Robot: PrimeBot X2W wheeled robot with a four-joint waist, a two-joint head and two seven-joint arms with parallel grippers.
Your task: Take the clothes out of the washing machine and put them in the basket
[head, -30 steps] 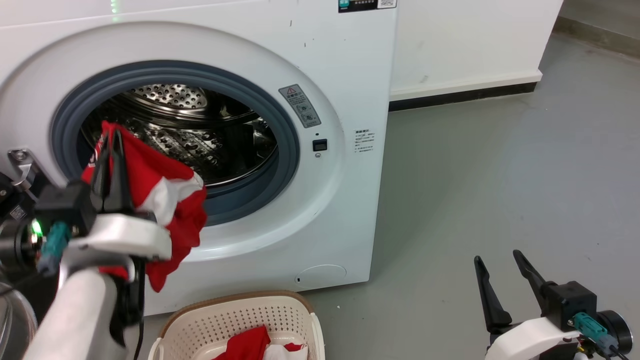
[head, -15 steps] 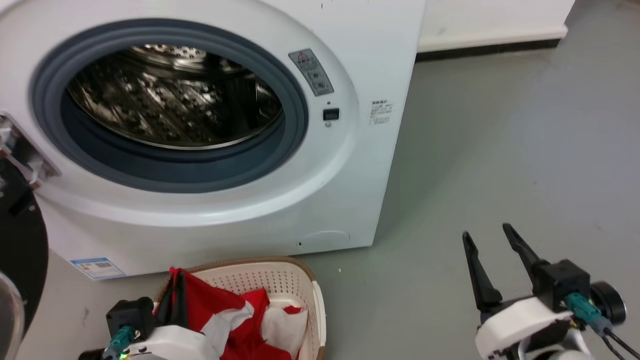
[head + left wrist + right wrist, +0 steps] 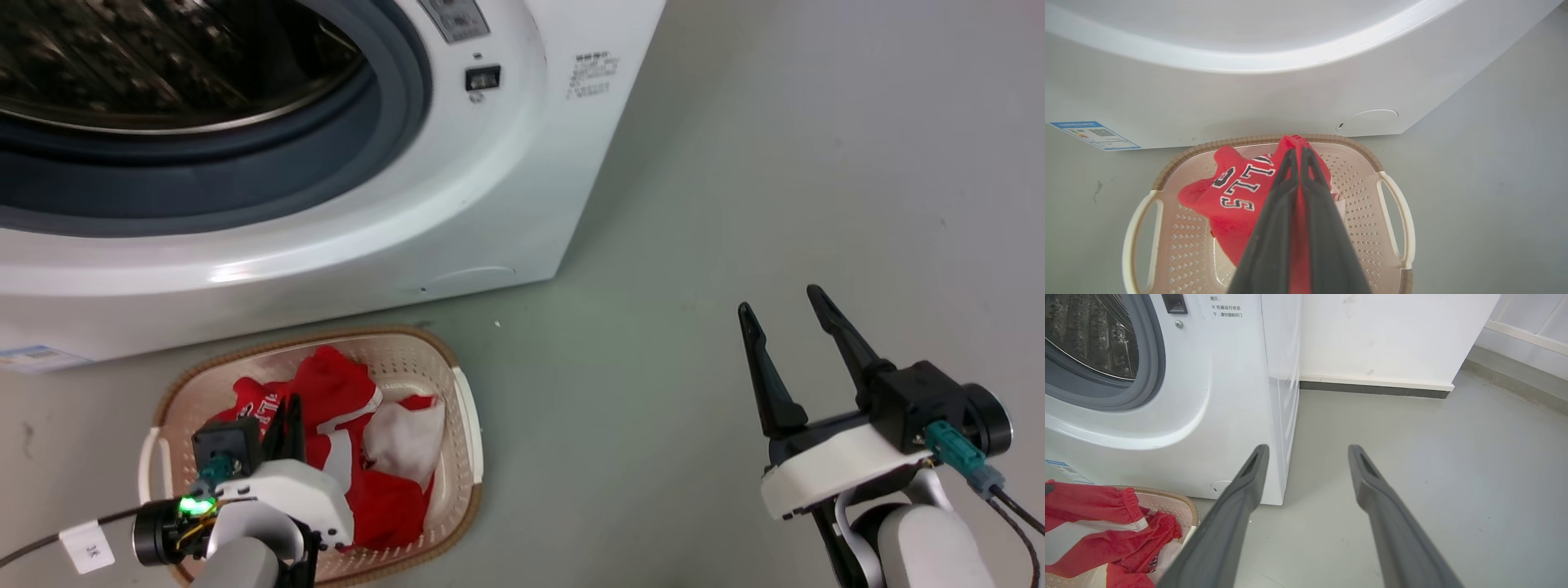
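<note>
A: The left gripper (image 3: 1298, 152) is pinching the red clothes (image 3: 1237, 192) over the basket (image 3: 1359, 196).
B: If it rises before letting go, I'd expect the cloth to drag back out, maybe over the rim. The right gripper (image 3: 777, 297) is spread, holding nothing.

left jaws: pressed together | right jaws: spread apart

Red clothes (image 3: 326, 384) (white panels), cream basket (image 3: 467, 425)
</note>
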